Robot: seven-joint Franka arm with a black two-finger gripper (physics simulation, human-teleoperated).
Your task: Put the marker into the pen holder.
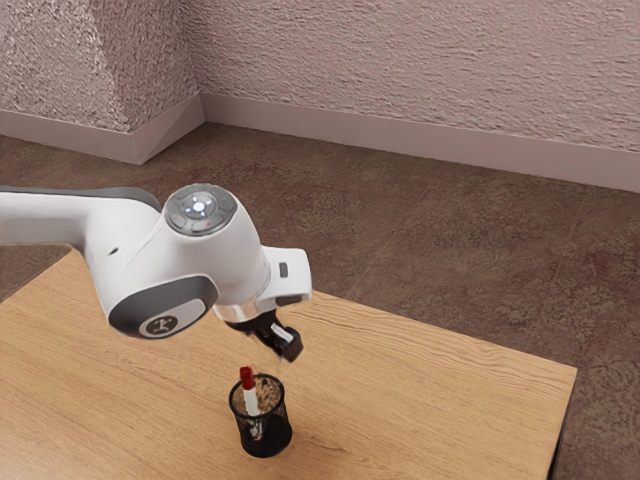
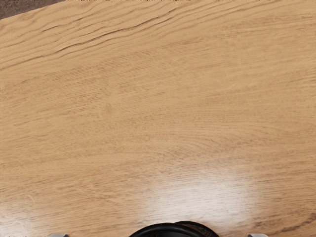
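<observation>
A white robotic arm (image 1: 40, 217) reaches in from the left edge of the exterior view, its bulky wrist (image 1: 235, 262) bent downward left of the frame's center. A gray, button-ringed disc (image 1: 200, 208) with a lit middle faces up on top. Below, the black gripper (image 1: 286, 345) angles down and toward the lower right, just below the middle of the frame, its two fingers (image 2: 58, 235) spread well apart in the wrist view.
</observation>
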